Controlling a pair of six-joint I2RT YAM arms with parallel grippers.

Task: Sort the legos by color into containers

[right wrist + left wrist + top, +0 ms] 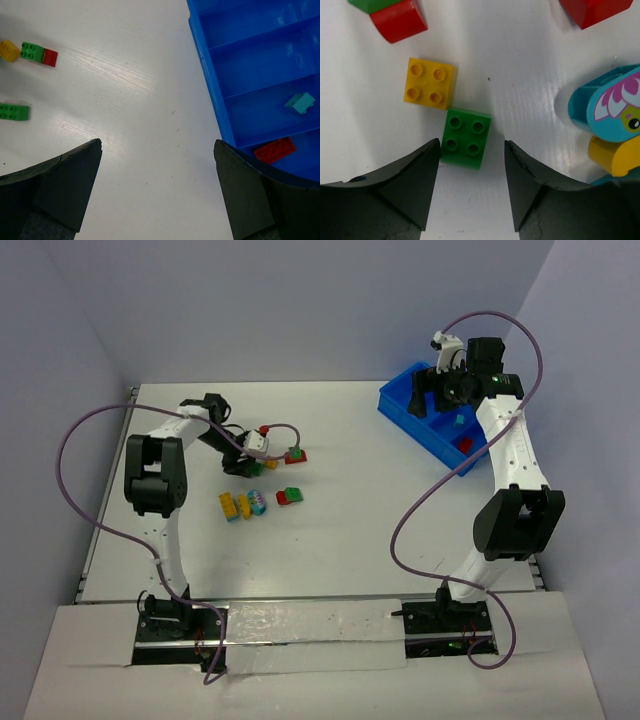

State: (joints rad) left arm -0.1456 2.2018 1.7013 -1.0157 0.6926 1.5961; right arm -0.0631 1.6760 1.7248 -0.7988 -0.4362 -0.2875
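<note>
Nearest the arm bases, left of the middle of the surface [330, 570], a short row of loose legos [243, 504] lies beside a red-and-green pair [290, 496]. Just beyond them the left end effector [472, 150] hangs low over more bricks. Its jaws are apart, one on each side of a green brick [466, 137], and not clamped on it. Only the near half of that brick lies between the tips, and it sits slightly askew to them.

A bite that shallow looks risky: as the jaws meet it, the brick could twist or squirt out forwards. A yellow brick [430, 83] touches its far left corner, so any twist would likely shove the yellow one too. A teal printed brick [610, 107] lies close on the right and could be clipped if the tool drifts.

At the far right corner of the surface stands the blue bin [200, 60]. The right end effector [157, 145] is spread wide and empty above the bin's near wall. Inside, a teal brick [300, 102] and a red brick [274, 150] occupy neighbouring compartments.

The green brick belongs in a compartment of its own, and dropping it in with either of those would spoil the sort. The bin is well away from the left arm, and the right arm crowds it, so a carry across could bring the two arms into contact.
</note>
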